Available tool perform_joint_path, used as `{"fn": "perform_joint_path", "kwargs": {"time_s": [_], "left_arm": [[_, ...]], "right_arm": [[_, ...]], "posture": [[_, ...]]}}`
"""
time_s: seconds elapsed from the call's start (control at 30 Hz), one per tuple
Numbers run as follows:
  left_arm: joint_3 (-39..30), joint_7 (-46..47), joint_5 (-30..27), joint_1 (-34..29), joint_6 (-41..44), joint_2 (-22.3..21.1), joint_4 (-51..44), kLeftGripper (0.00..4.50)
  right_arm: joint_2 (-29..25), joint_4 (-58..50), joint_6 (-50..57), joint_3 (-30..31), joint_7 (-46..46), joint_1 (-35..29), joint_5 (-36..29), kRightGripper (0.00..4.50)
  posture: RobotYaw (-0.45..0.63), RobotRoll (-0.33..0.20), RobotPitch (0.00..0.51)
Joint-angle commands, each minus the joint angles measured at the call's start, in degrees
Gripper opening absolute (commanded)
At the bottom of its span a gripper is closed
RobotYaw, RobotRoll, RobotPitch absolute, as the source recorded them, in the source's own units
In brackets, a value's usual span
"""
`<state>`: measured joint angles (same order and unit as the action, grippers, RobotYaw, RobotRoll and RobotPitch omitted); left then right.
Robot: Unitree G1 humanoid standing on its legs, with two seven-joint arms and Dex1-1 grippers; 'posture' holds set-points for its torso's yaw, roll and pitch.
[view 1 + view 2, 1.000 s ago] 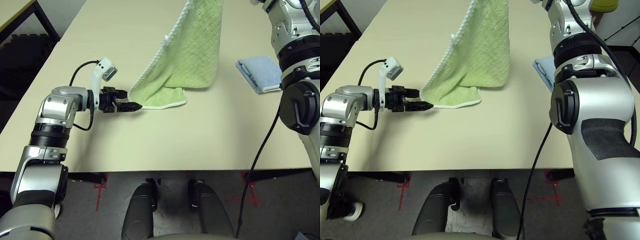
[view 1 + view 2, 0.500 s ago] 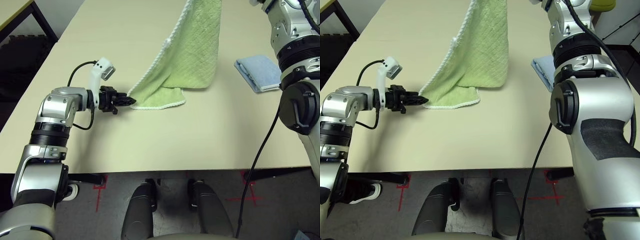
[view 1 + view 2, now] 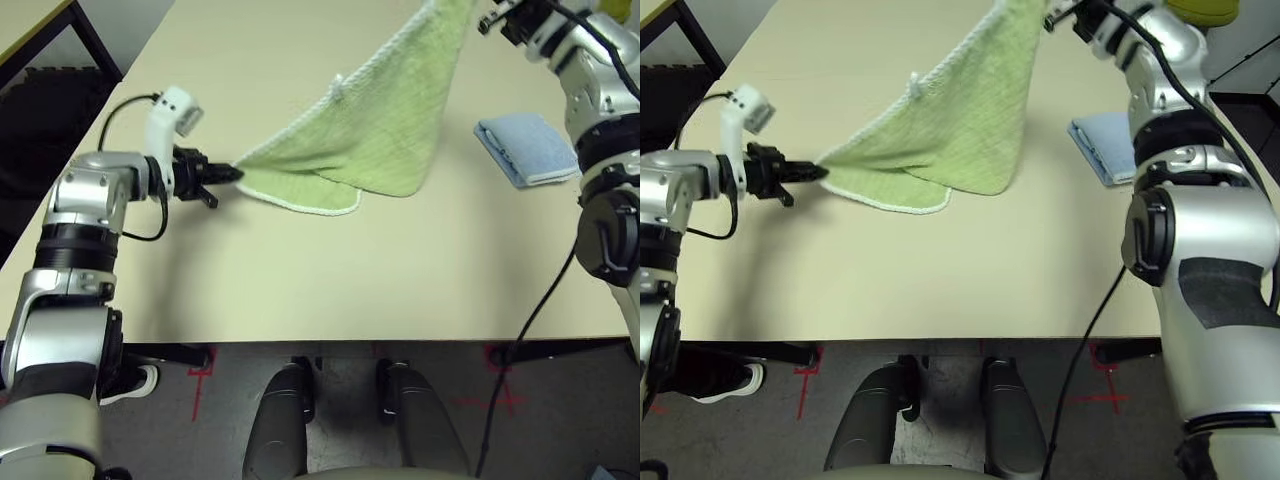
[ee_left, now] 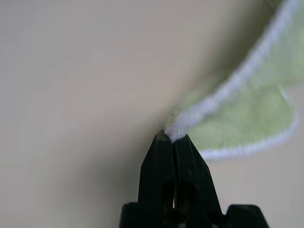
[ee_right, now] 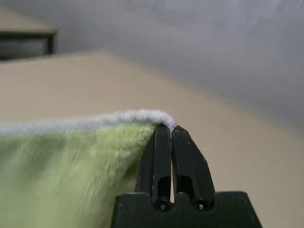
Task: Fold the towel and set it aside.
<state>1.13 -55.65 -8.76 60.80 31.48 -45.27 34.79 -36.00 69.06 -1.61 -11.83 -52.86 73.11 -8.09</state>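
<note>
Change since earlier frame: left gripper (image 3: 232,173) now pinched on a towel corner it only approached a second ago, and raised off the table; right gripper (image 3: 487,20) lower and further to the robot's right, so the cloth spreads slantwise instead of hanging steeply.
Left fingers: black, tapered, pressed flat together on the white stitched corner of the light green terry cloth towel (image 3: 372,140); in the left wrist view the corner bunches right at the tips (image 4: 167,137).
Right fingers: black, likewise clamped tight, nipping the opposite upper corner; the right wrist view shows the fluffy white edging curling over the tips (image 5: 165,127).
Towel position: stretched between the two grippers above the beige matt table (image 3: 330,280), sloping from high at the right gripper to low at the left; whether its sagging lower lobe touches the tabletop cannot be told.
Towel appearance: diamond-quilted pile, white corded border along the upper edge and round the drooping lobe, a small white tab (image 3: 338,82) standing up from the upper edge.
Head views give: most of the cloth, both silver forearms, and a smaller light blue folded cloth (image 3: 528,146) lying flat on the table, apart from the towel, beneath the right arm.
Wrist views give: close pile texture and the pinch points; the right one also shows a grey wall behind the table.
</note>
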Motion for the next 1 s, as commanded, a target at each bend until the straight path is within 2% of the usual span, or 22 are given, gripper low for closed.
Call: {"fn": "perform_joint_path", "kwargs": {"time_s": [0.03,0.13,0.27,0.53,0.77,0.8,0.83,0.9,0.93,1.0], "left_arm": [[0.08,-0.63,1.51,2.78,-1.71,-1.56,1.48,0.02],[1.16,-4.95,1.03,3.15,-0.13,-2.49,1.49,0.02],[3.18,-9.42,2.39,4.17,-0.96,-3.31,3.43,0.02],[6.79,-18.41,4.28,5.47,-0.84,-4.62,5.58,0.02],[8.73,-23.18,6.94,6.37,-2.54,-6.15,10.14,0.02],[9.55,-20.58,9.25,7.2,-5.88,-6.19,12.73,0.02],[10.16,-14.5,12.13,8.66,-10.8,-5.78,16.3,0.02],[7.75,4.09,14.82,14.22,-20.65,-3.13,24.4,0.02],[6.63,10.8,15.36,16.53,-24.54,-2.11,27.3,0.02],[5.21,19.82,16.03,20.6,-31.38,-0.99,31.15,0.02]], "right_arm": [[-3.99,-6.24,15.36,0.02,-12.84,-5.89,-3.83,0.0],[-6.15,-10.88,21.3,1.84,-14.72,-7.55,-2.91,0.0],[-8.73,-15.73,25.85,7.8,-23.83,-8.04,-0.59,0.0],[-11.45,-12.06,16.45,19.78,-35.99,-5.27,8.73,0.0],[-10.27,-4.03,8.31,23.37,-33.99,0.0,14.74,0.0],[-9.71,-2.75,5.34,23.88,-28.82,0.65,16.49,0.0],[-8.41,-1.35,1.28,23.66,-17.66,1.49,18.39,0.0],[-5.34,1.62,-5.66,20.21,10.1,4.63,19.76,0.0],[-4.4,2.72,-8.06,18.71,20.26,5.97,19.97,0.0],[-3.46,4.08,-13.31,14.7,32.89,9.0,18.02,0.0]], "posture": [[0.0,0.0,0.206],[-0.02,0.0,0.199],[-0.02,0.0,0.194],[-0.01,0.0,0.199],[-0.01,0.0,0.206],[-0.01,0.0,0.207],[-0.01,0.0,0.207],[-0.01,0.0,0.21],[-0.01,0.0,0.211],[-0.01,0.0,0.213]]}}
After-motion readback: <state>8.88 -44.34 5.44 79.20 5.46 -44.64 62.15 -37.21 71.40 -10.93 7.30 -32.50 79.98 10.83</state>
